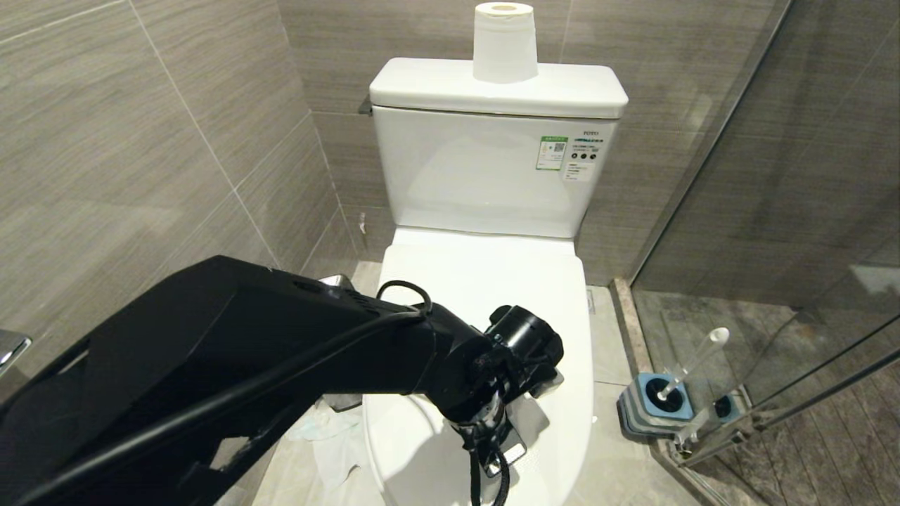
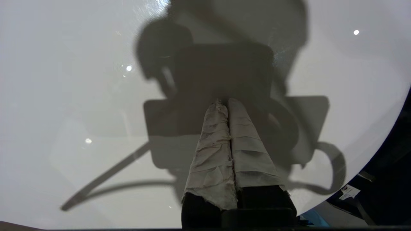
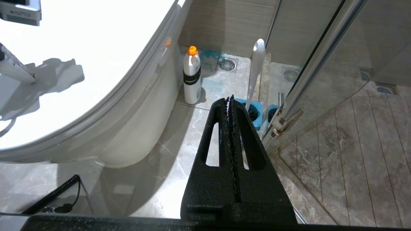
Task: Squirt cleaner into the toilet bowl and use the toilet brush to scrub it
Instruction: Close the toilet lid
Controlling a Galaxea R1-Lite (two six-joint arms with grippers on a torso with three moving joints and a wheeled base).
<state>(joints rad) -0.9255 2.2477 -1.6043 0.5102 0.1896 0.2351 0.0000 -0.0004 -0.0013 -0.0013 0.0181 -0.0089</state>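
Fig.: closed toilet w/ left arm over the lid. Your left pincer (image 2: 223,104) hangs just above the white lid (image 1: 492,281), tips pointing down at it, both cloth-wrapped fingers (image 2: 212,144) pressed together and holding nothing; whether the tips touch the lid can't be told. Key relation: the toilet bowl is directly beneath that pincer but hidden, since the lid is down, so judged from here the lid must be lifted first, and its front edge lies nearer you than the pincer, its long axis running from you toward the tank (image 1: 492,169). The toilet brush (image 1: 692,365) stands in its blue-and-grey holder (image 1: 650,407) on the floor to the right of the toilet, beside the glass shower door (image 1: 773,211), handle leaning up and rightward; your right pincer (image 3: 231,99) is the nearer one, parked low w/ jaws closed and empty, the brush handle just beyond its tips in the right wrist view. A white bottle w/ orange cap (image 3: 192,77), prob. the cleaner's container, stands on the floor against the toilet base, near the brush; no liquid is visible yet. Writing: "TOTO" on the tank at upper right, above a green-and-white sticker (image 1: 552,152) w/ QR code; its small print is illegible. A paper roll (image 1: 504,42) sits on the tank.
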